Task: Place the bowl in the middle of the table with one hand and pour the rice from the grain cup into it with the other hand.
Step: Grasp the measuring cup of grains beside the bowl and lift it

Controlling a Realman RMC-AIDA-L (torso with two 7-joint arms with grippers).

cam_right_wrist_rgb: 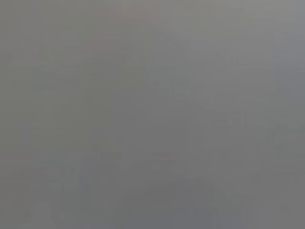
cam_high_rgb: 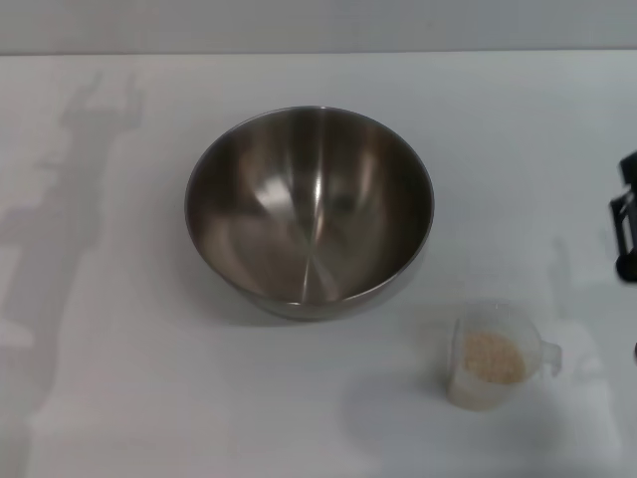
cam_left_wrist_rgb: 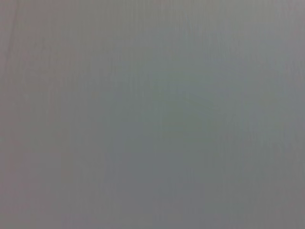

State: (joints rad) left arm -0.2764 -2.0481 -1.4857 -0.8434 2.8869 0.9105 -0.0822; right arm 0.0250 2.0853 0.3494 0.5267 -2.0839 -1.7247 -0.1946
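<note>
The white matte table [cam_high_rgb: 119, 398] spreads flat and plain under everything. On it, near the centre, sits the stainless-steel bowl [cam_high_rgb: 309, 209], round, wide and empty, its brushed inside shiny; it looks stiff and fairly light but slippery, so the thin rim at about nine o'clock seems the surest place to pinch. At five o'clock from the bowl, near but apart, stands the grain cup [cam_high_rgb: 495, 358], small, translucent plastic, upright, its little handle pointing to three o'clock; it is probably light and easy to tip, best taken by the wall or handle. Inside lies the rice [cam_high_rgb: 493, 356], a pale granular heap that should flow freely. The right gripper [cam_high_rgb: 626, 224] shows only as a black sliver at three o'clock on the frame edge; whether its fingers are spread I cannot tell. The left gripper is out of sight, and both wrist views show only blank grey.
</note>
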